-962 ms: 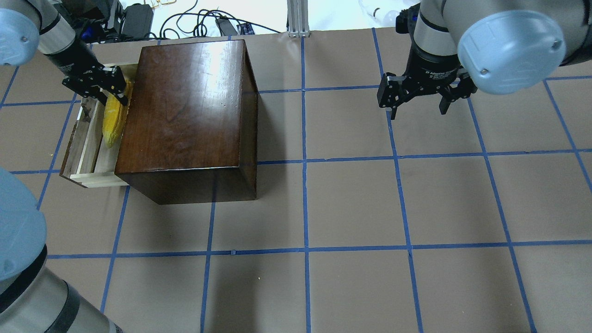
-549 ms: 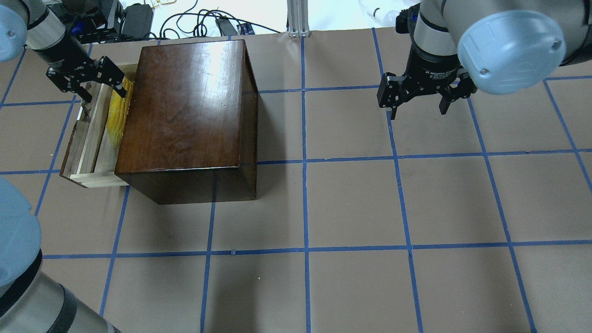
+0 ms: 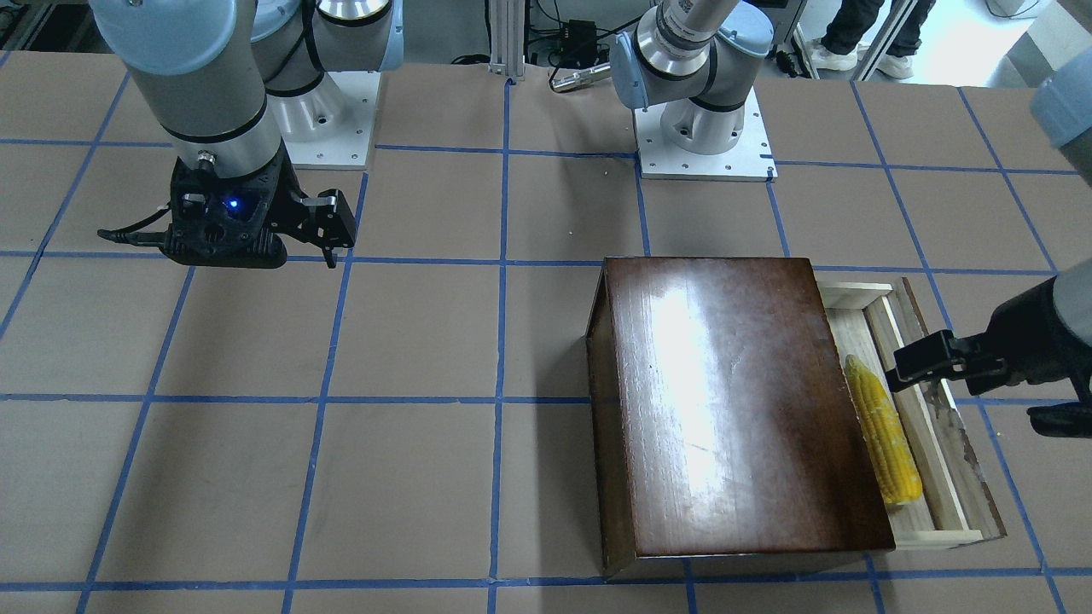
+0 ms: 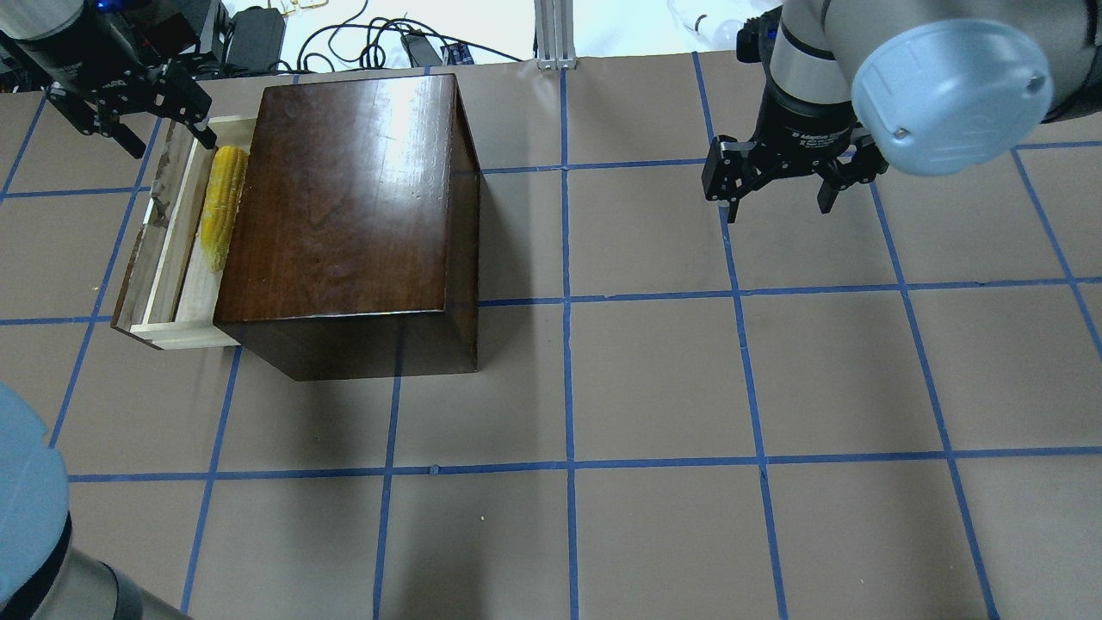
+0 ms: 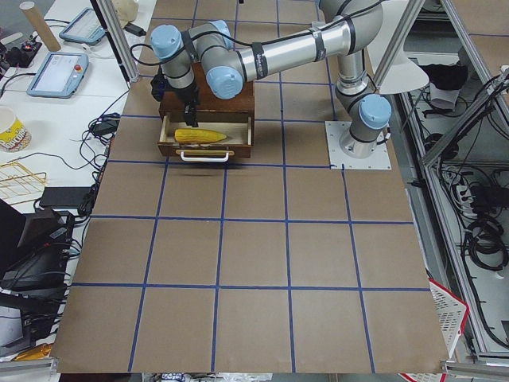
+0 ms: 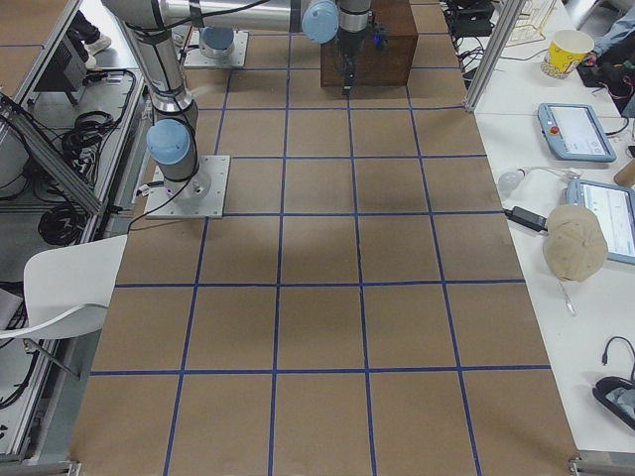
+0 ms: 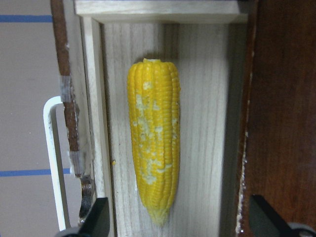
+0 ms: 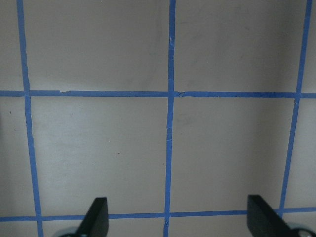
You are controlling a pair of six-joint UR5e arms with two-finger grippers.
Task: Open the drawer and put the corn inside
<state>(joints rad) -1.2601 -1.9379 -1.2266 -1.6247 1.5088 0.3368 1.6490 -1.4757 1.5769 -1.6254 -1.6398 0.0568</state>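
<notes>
1. Two dark tips of the left fingers (image 7: 97, 221) stand wide apart at the bottom of the left wrist view, holding nothing. Between them lies the corn (image 7: 152, 140), lengthwise on the pale floor of the drawer (image 7: 202, 98), its tapered end toward the tips.
2. This view shows the white handle (image 7: 51, 163) on the drawer's brown front, outside one tip. The edge of the box (image 7: 281, 123) runs past the other tip.
3. The left-side view alone shows height: the fingers hang above the cob, not touching it.
4. Overhead, the drawer stands pulled out. The corn lies just beside the box wall, with bare floor between it and the drawer's front rail.
5. Farther off, the right fingers (image 4: 730, 196) are spread and empty over bare table (image 4: 654, 379), well apart from the box. Their wrist view shows only blue tape lines (image 8: 169, 123) beneath them.
</notes>
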